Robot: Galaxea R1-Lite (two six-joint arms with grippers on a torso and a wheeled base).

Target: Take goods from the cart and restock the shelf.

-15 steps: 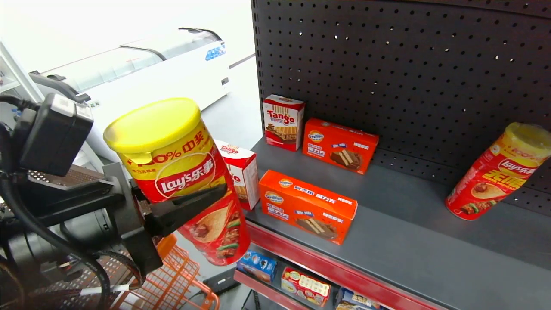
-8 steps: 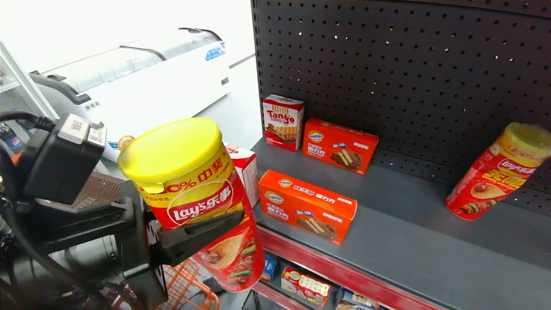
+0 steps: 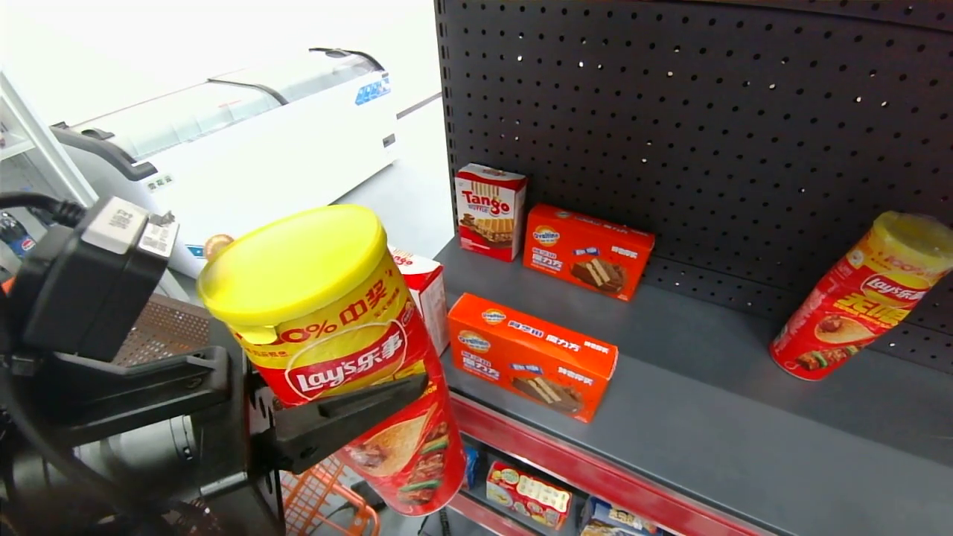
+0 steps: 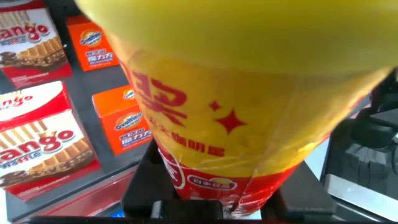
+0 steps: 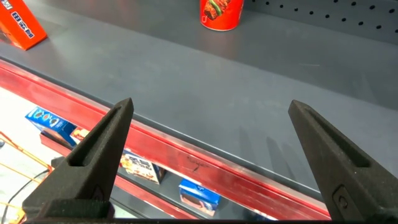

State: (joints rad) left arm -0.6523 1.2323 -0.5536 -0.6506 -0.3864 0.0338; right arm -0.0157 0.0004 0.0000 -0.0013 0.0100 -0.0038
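A tall red chip can [image 3: 339,342] with a yellow lid hangs in front of the grey shelf's [image 3: 707,402] left end, tilted slightly. My left gripper [image 3: 357,394] is shut on its middle, one black finger [image 3: 342,420] crossing its front. In the left wrist view the can [image 4: 236,112] rises right in front of the camera. A second chip can [image 3: 856,298] stands near the pegboard at the shelf's right. My right gripper [image 5: 214,162] stands open with nothing in it, over the shelf's front edge [image 5: 205,158]; that second can [image 5: 221,12] lies far beyond it.
Two orange boxes [image 3: 532,356] [image 3: 588,251] and two wafer boxes [image 3: 490,211] [image 3: 423,298] occupy the shelf's left part. The orange cart [image 3: 320,499] is below my left arm. Goods [image 3: 525,495] fill a lower shelf. A white freezer [image 3: 260,141] stands behind.
My left gripper has carried the chip can to the right, closer to the shelf's left end. The goods on the shelf have stayed put.
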